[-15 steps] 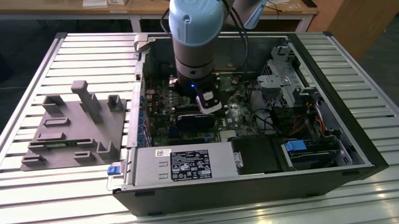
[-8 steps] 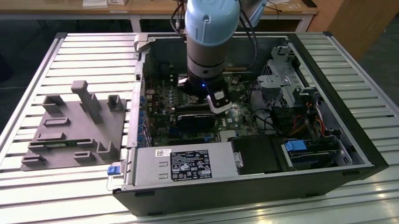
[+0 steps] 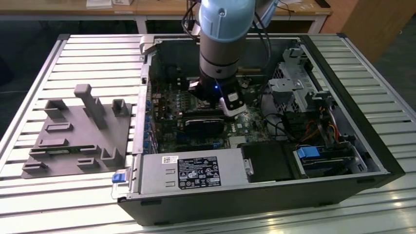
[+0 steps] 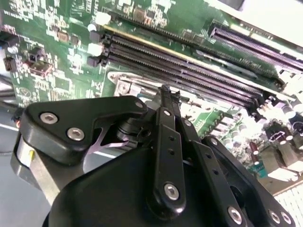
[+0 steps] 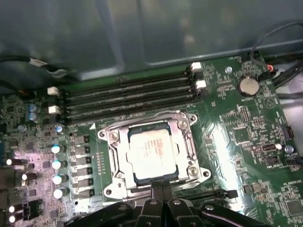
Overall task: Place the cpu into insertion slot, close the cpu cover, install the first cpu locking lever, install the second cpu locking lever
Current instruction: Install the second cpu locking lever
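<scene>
cpu looks like a flat silvery-grey square sitting in the insertion slot, framed by the shiny cpu cover, claw pinched together empty right beside its edge

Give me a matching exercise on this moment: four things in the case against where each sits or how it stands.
Things:
1. cpu
2. cpu cover
3. end effector
4. memory slots

States:
A. long dark rows beside the socket
B. at the socket's edge
C. seated in the insertion slot
D. lying flat around the chip

Pairs: 1-C, 2-D, 3-B, 4-A
</scene>
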Motion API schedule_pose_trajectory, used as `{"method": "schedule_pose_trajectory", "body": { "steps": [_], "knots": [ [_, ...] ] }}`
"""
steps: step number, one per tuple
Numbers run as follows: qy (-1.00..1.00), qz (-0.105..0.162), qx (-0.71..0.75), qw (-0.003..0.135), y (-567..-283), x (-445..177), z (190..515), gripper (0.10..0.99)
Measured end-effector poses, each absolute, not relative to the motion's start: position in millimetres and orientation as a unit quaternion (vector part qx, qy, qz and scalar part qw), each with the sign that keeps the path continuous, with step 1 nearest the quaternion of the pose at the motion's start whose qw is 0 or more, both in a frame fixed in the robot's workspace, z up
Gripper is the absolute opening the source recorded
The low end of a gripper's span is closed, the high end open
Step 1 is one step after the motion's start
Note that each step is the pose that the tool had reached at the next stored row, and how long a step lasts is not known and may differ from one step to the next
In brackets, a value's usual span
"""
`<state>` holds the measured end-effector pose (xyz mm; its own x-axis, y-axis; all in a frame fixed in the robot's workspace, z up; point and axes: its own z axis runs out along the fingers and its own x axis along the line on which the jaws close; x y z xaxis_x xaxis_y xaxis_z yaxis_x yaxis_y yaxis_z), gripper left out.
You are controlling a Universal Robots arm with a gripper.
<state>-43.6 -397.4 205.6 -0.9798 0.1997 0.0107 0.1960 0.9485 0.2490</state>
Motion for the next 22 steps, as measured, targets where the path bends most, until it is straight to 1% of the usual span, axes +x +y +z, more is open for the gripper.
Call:
{"method": "schedule_pose_trajectory", "body": {
  "steps": [3,5,15,22],
  "knots": [
    [0.989,0.112,0.1,0.008,-393,-42,206,0.102],
    [0.989,0.107,0.1,0.008,-390,-42,206,0.102],
    [0.99,0.098,0.1,0.009,-361,-41,206,0.102],
    [0.991,0.087,0.1,0.01,-354,-41,212,0.102]
  ]
}}
